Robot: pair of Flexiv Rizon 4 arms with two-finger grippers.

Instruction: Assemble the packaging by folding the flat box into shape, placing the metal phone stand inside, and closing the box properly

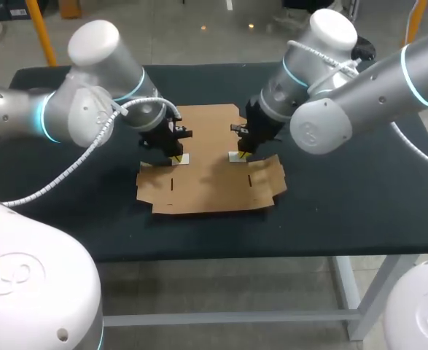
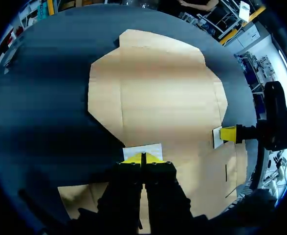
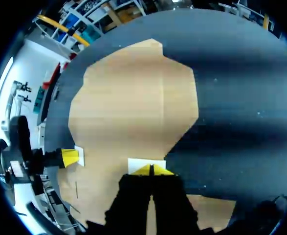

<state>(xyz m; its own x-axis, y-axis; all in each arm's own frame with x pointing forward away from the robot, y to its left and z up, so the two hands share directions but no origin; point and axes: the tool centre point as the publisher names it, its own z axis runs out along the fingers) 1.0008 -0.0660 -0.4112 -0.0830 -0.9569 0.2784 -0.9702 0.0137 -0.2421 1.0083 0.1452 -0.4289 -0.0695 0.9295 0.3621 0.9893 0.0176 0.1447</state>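
Right now you've got the flat box [image 1: 206, 171] lying unfolded on the table [image 1: 359, 197], under both sets of jaws. L gripper [image 2: 143, 157]: yellow tips pinched together, nothing seen btwn them, a white patch [image 2: 144, 149] just ahead, its near edge hidden. R gripper [image 3: 151, 170]: tips likewise closed tight, second white patch [image 3: 146, 163] just ahead, partly covered. Can't tell what the patches are, or whether the tips touch cardboard.

A dark table [image 1: 359, 208] bears the flat cardboard box [image 1: 206, 188], unfolded.
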